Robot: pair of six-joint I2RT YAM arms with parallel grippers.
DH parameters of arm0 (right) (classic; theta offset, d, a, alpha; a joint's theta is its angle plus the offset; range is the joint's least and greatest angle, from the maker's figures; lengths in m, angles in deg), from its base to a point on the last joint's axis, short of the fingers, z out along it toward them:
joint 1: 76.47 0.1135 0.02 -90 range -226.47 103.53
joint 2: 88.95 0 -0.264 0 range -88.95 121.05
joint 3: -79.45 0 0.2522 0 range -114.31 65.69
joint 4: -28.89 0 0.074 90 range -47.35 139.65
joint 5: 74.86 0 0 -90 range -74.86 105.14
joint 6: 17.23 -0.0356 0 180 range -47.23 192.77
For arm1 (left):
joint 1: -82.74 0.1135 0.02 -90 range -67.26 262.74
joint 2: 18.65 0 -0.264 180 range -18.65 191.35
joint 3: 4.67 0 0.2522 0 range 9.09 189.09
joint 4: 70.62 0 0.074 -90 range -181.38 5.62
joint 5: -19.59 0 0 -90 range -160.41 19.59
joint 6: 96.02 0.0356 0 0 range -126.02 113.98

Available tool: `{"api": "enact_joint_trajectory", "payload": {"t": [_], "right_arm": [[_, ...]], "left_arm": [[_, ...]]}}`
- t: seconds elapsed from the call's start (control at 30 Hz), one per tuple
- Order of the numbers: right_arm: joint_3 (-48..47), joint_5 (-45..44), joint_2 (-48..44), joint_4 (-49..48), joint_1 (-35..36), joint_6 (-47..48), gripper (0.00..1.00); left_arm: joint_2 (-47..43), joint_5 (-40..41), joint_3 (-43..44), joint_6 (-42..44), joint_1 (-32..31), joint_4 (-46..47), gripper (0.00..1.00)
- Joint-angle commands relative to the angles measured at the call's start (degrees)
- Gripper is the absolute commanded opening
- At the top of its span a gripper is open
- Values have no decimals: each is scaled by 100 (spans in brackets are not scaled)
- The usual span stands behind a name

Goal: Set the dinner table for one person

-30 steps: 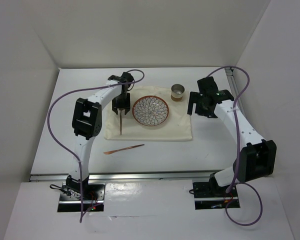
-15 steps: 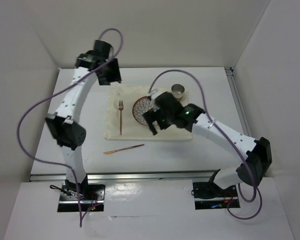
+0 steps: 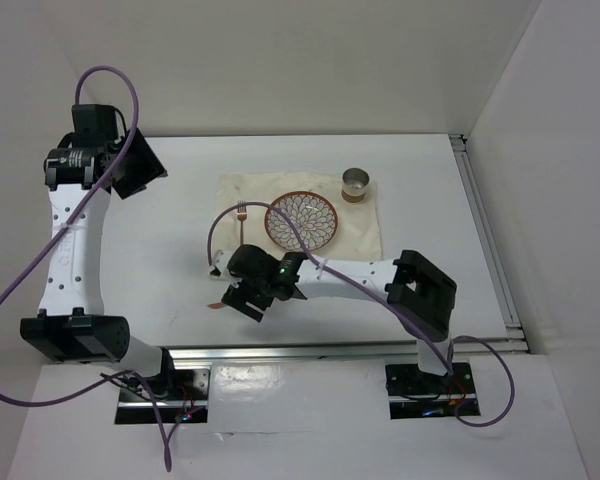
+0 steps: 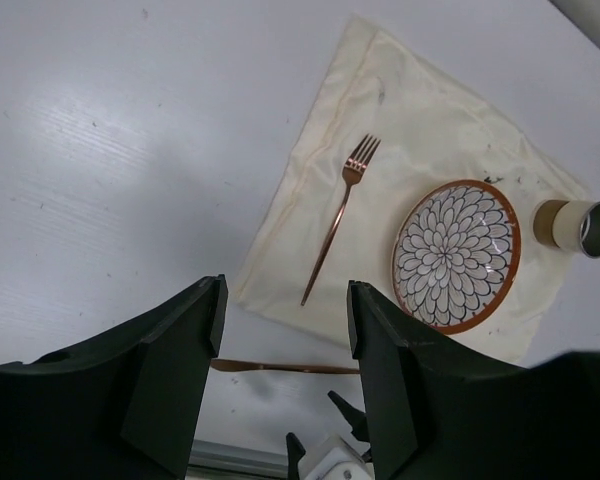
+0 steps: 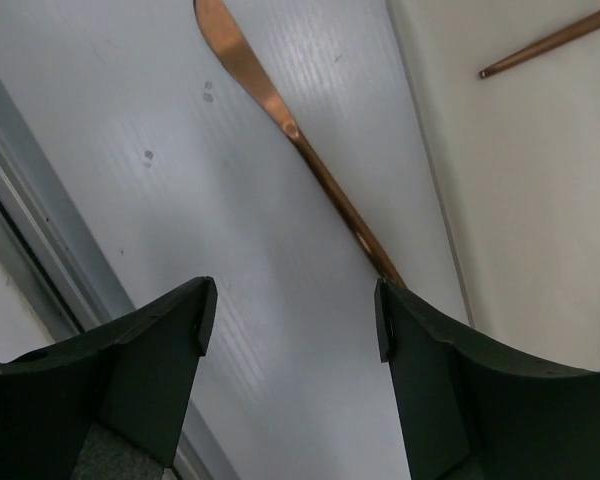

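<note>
R end effector [image 5: 288,300] wide open, empty — copper knife [image 5: 322,175] lies on the white counter [image 5: 180,200] just under it. L end effector [image 4: 282,310] open too, holding nothing — fork [image 4: 336,220], plate [image 4: 457,255] & placemat [image 4: 430,130] lie well below it.

This is a robotics lab test cell, not a home — a plain white tabletop [image 3: 160,260] sits boxed in by bare white panels [image 3: 280,60], two white robot arms [image 3: 70,240] are bolted to black base plates [image 3: 140,395] at its near edge, purple cables [image 3: 108,69] loop loose, and an aluminium rail [image 3: 485,230] runs along one side. The only domestic touch is a cream placemat [image 3: 365,240] bearing a patterned plate [image 3: 302,221] and a copper fork, with a metal cup at its far edge and a copper knife beside it.
</note>
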Motion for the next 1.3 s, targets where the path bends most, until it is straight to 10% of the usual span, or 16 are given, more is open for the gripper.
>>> {"api": "enact_joint_trajectory", "payload": {"t": [0.0, 0.77, 1.27], "right_arm": [[-238, 147, 42, -737, -100, 179, 75], [342, 103, 842, -1177, -399, 56, 61], [703, 139, 694, -922, -337, -5, 14]], "left_arm": [[-117, -288, -202, -78, 133, 136, 68], [-223, -499, -624, 89, 309, 303, 68], [-223, -551, -624, 89, 414, 303, 68]]}}
